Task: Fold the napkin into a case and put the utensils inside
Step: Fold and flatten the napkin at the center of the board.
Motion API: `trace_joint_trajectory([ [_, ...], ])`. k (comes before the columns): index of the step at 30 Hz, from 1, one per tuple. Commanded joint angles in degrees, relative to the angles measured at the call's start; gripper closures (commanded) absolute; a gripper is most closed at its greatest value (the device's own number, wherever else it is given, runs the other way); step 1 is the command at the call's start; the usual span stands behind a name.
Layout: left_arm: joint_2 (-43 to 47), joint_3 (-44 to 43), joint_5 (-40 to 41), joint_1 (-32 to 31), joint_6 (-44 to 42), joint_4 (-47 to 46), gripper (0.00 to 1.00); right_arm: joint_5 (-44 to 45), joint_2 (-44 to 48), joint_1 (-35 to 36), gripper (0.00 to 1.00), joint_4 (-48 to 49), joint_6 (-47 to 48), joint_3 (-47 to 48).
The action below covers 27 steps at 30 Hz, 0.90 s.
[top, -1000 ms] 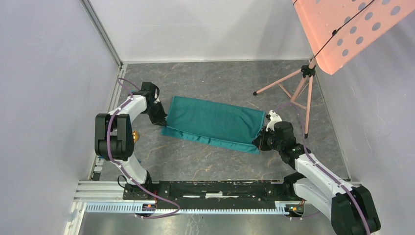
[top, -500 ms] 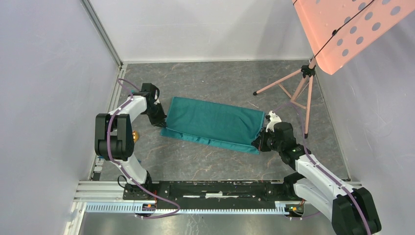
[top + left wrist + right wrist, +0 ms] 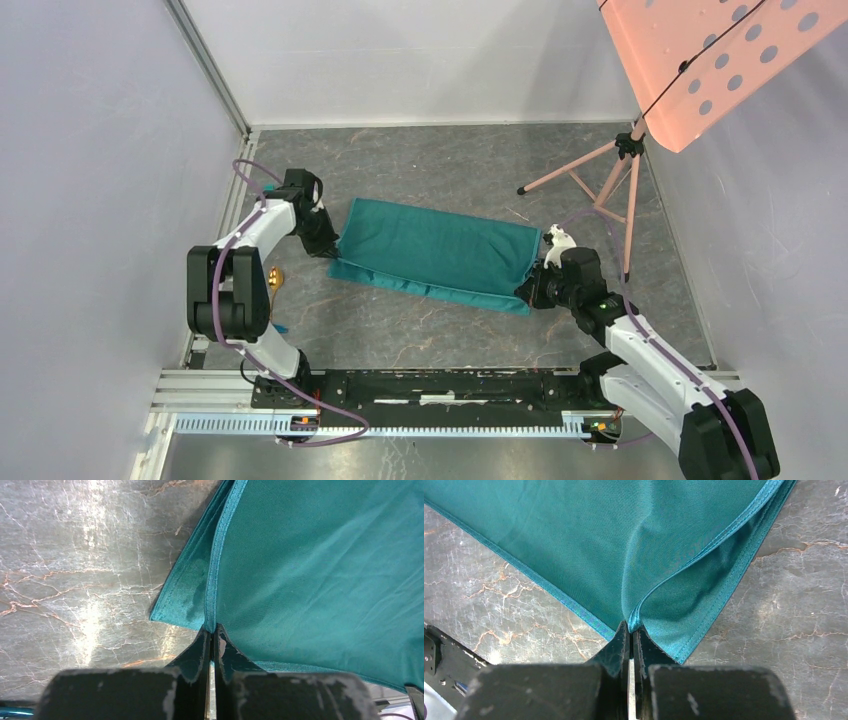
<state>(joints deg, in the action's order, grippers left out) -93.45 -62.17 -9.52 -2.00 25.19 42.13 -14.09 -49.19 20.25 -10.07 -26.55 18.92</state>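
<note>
Napkin (image 3: 435,255): folded teal strip, lay flat at frame centre, stretched between both grippers.
Left gripper (image 3: 328,250): clenched on the hem at the napkin's left end.
Right gripper (image 3: 528,290): clenched on the hem at its lower-right corner.
Spoon (image 3: 275,277): gold, lay left of the napkin, apart from it.

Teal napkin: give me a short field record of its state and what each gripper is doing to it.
cloth: plain teal-green fabric napkin, doubled into a long rectangle on the grey marbled table
left gripper: shut on the upper layer's hem at the left end
right gripper: shut on the upper layer's hem at the right end
nearby: small gold item beside the left arm, apart from the napkin
</note>
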Motion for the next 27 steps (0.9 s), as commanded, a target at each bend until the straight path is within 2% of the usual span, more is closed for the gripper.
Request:
trace_joint_trajectory([
  [1, -0.2, 1.1, -0.4, 0.1, -3.1, 0.3, 0.94, -0.6, 0.4, 0.3, 1.00, 0.5, -0.1, 1.0],
  [21, -2.5, 3.8, 1.6, 0.1, -3.6, -1.3, 0.91, -1.2, -1.7, 0.7, 1.00, 6.0, -1.2, -4.8],
  [27, -2.1, 4.0, 1.6, 0.1, -3.7, -1.3, 0.86, -1.3, -1.8, 0.6, 0.99, 6.2, -1.1, -5.4],
])
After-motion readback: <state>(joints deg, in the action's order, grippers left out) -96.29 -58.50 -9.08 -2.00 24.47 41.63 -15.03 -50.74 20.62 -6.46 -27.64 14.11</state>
